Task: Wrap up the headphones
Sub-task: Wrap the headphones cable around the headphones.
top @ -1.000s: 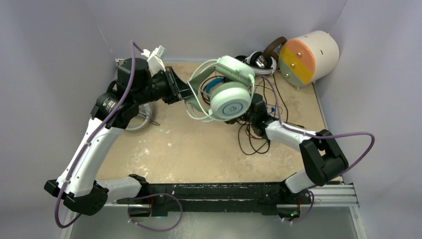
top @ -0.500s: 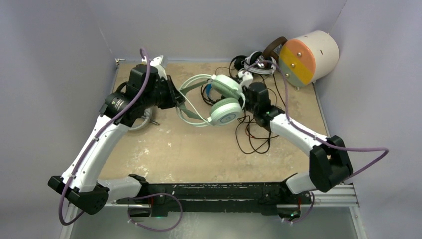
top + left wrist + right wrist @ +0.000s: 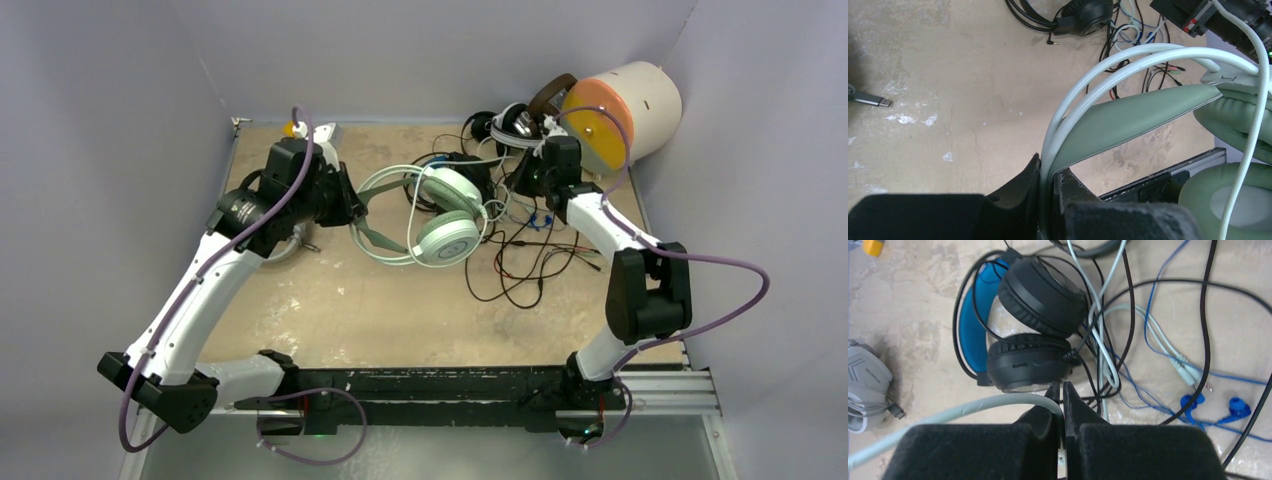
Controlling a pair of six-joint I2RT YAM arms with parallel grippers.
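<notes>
With the left gripper [image 3: 1047, 172] clamped on the mint-green padded over-ear headset [image 3: 445, 225] over the tan tabletop [image 3: 330, 300] and the right gripper [image 3: 1062, 390] pinched on a pale-green thin cable [image 3: 973, 410], we judged winding that cable due next.

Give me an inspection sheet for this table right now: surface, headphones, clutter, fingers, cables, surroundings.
Surface: scuffed tan tabletop.
Job's things: mint-green over-ear headset mid-table; black over-ear headset with blue headband lying flat; more headsets piled at far edge.
Clutter: cream cylinder with orange face, small yellow block, blue earbuds.
Grippers: left fingers shut on the mint-green headset's band; right fingers shut on a pale green cable.
Cables: thin cables tangled loose, unwrapped.
Surroundings: plain grey walls.
</notes>
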